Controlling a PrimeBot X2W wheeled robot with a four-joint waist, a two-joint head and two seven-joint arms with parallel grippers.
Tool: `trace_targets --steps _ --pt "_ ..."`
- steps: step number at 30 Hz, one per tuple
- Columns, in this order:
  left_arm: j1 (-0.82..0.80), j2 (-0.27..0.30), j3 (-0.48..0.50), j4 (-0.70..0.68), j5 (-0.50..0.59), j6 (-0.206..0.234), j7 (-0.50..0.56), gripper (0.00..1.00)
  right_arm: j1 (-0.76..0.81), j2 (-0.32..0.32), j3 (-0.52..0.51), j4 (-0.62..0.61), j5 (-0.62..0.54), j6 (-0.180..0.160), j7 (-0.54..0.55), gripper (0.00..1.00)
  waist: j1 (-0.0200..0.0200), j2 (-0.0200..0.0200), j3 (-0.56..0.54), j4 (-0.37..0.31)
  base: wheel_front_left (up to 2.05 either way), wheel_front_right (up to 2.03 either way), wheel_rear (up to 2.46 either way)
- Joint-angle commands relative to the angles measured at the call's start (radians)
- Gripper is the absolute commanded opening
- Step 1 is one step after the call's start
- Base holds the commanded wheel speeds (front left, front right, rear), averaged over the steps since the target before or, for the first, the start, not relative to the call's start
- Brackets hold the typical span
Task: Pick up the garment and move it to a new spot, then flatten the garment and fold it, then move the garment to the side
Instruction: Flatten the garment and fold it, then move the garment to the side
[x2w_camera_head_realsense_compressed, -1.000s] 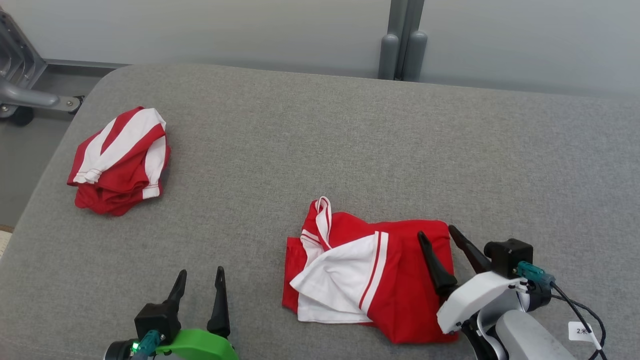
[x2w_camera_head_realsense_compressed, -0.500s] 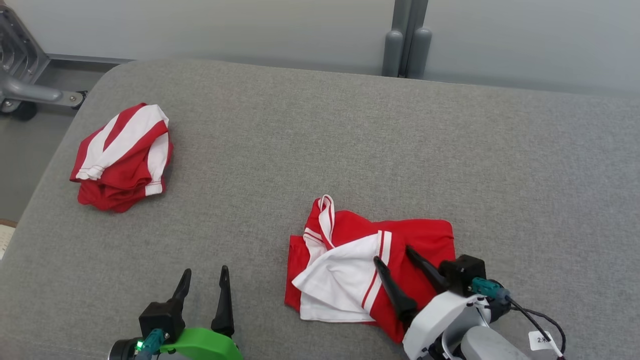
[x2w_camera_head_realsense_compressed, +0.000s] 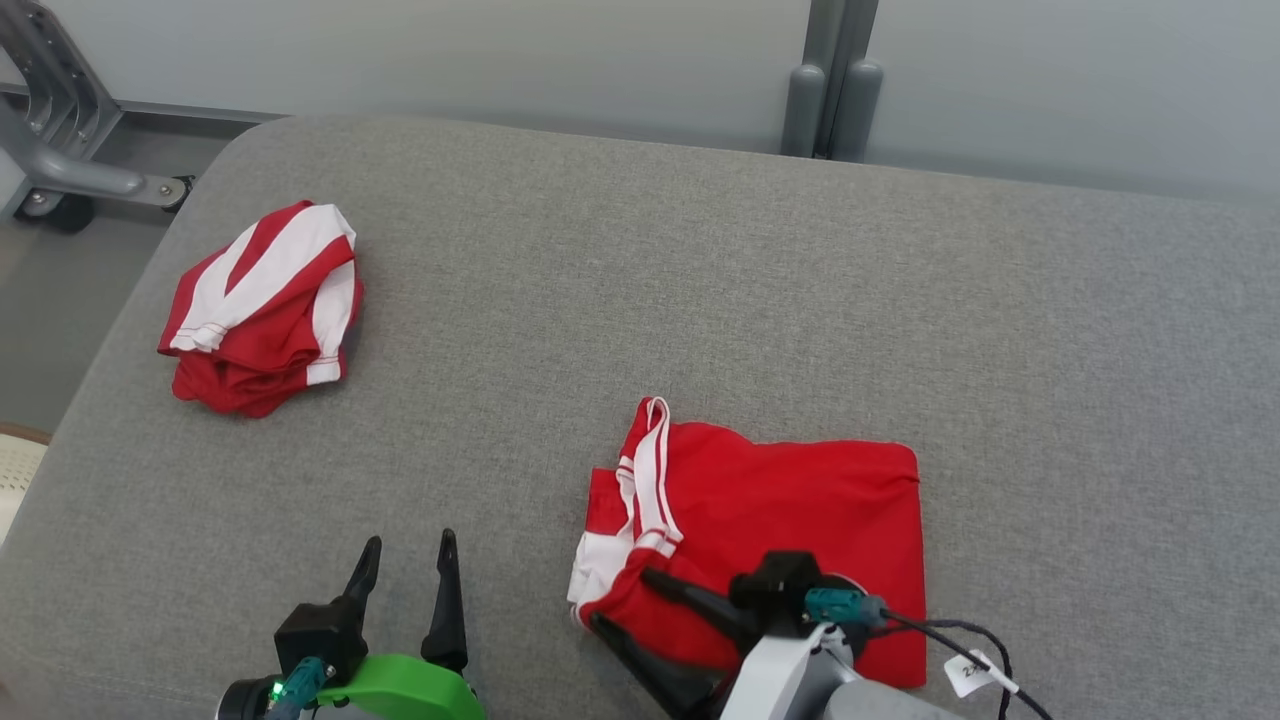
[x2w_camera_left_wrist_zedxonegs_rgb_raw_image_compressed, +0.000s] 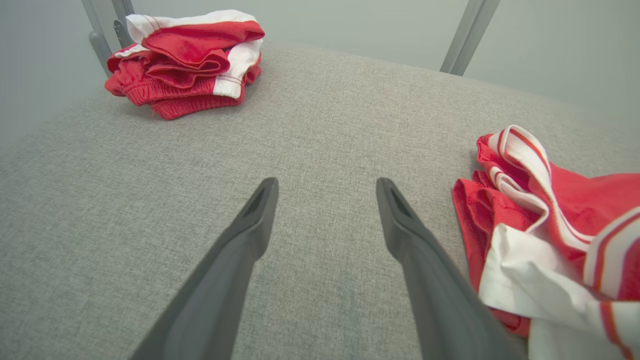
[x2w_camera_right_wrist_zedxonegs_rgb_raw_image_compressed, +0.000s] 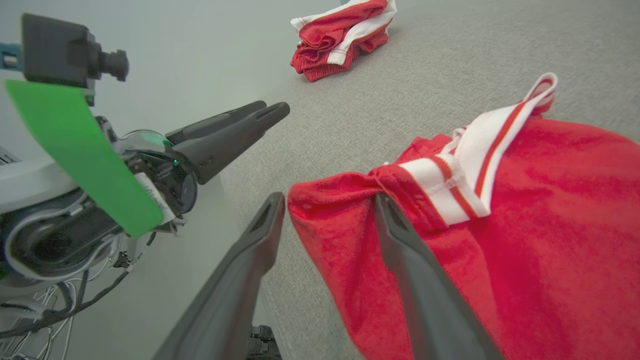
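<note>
The garment (x2w_camera_head_realsense_compressed: 800, 490), red with white striped trim, lies crumpled at the front middle of the grey padded surface (x2w_camera_head_realsense_compressed: 620, 300). It also shows at the right of the left wrist view (x2w_camera_left_wrist_zedxonegs_rgb_raw_image_compressed: 540, 210). My right gripper (x2w_camera_head_realsense_compressed: 622, 597) is at the garment's front left corner. Its jaws stand apart, and in the right wrist view (x2w_camera_right_wrist_zedxonegs_rgb_raw_image_compressed: 330, 199) a red fold of the garment (x2w_camera_right_wrist_zedxonegs_rgb_raw_image_compressed: 525, 200) lies between them. My left gripper (x2w_camera_head_realsense_compressed: 409, 540) hovers open over bare surface left of the garment, with nothing between its fingers (x2w_camera_left_wrist_zedxonegs_rgb_raw_image_compressed: 327, 184). It also appears in the right wrist view (x2w_camera_right_wrist_zedxonegs_rgb_raw_image_compressed: 270, 111).
A second red and white garment (x2w_camera_head_realsense_compressed: 265, 310) lies bunched near the surface's far left corner (x2w_camera_left_wrist_zedxonegs_rgb_raw_image_compressed: 190, 55) (x2w_camera_right_wrist_zedxonegs_rgb_raw_image_compressed: 345, 35). A metal frame on a wheel (x2w_camera_head_realsense_compressed: 60, 170) stands on the floor beyond the left edge. A grey post (x2w_camera_head_realsense_compressed: 835, 90) rises behind the back edge.
My right gripper has swept left and toward the front across the garment to its front left corner. Red cloth now covers most of the white panel. The view has shifted slightly.
</note>
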Motion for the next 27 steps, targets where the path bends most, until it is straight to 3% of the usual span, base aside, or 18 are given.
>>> trace_targets --steps 1,4,6,8,11,20,24,27 --pt "0.000 0.003 0.002 -0.002 -0.005 0.005 0.000 1.00 -0.027 -0.020 0.014 -0.014 0.031 -0.002 -0.014 1.00 0.0000 0.0000 -0.002 -0.003 0.00 0.00 0.00" --pt "0.001 0.003 0.011 -0.004 -0.004 0.003 0.000 1.00 -0.047 -0.063 -0.025 -0.009 0.077 -0.002 -0.046 1.00 0.0000 0.0000 -0.004 -0.021 0.00 0.00 0.00" --pt "0.005 0.003 0.014 -0.004 0.000 0.003 0.000 1.00 -0.035 -0.081 -0.110 0.032 0.058 -0.002 -0.052 1.00 0.0000 0.0000 -0.007 -0.031 0.00 0.00 0.00" --pt "0.009 0.003 0.017 -0.007 0.005 0.004 0.000 1.00 -0.006 -0.068 -0.214 0.047 0.033 -0.001 -0.052 1.00 0.0000 0.0000 -0.009 -0.041 0.00 0.00 0.00" --pt "0.007 0.003 0.019 -0.008 0.009 0.001 0.000 1.00 0.033 -0.068 -0.283 0.024 -0.006 -0.001 -0.052 1.00 0.0000 0.0000 -0.009 -0.049 0.00 0.00 0.00" --pt "-0.001 0.003 0.014 0.000 0.014 -0.006 0.001 1.00 0.046 -0.053 -0.214 0.040 -0.034 -0.001 -0.052 1.00 0.0000 0.0000 -0.017 -0.046 0.00 0.00 0.00" --pt "-0.001 0.003 0.018 0.001 0.017 -0.006 0.001 1.00 0.036 -0.041 -0.282 0.063 -0.056 -0.001 -0.052 1.00 0.0000 0.0000 -0.023 -0.038 0.00 0.00 0.00" --pt "0.008 0.003 0.024 0.001 0.018 -0.009 0.001 1.00 0.058 -0.032 -0.394 0.106 -0.107 -0.001 -0.052 1.00 0.0000 0.0000 -0.028 -0.034 0.00 0.00 0.00"
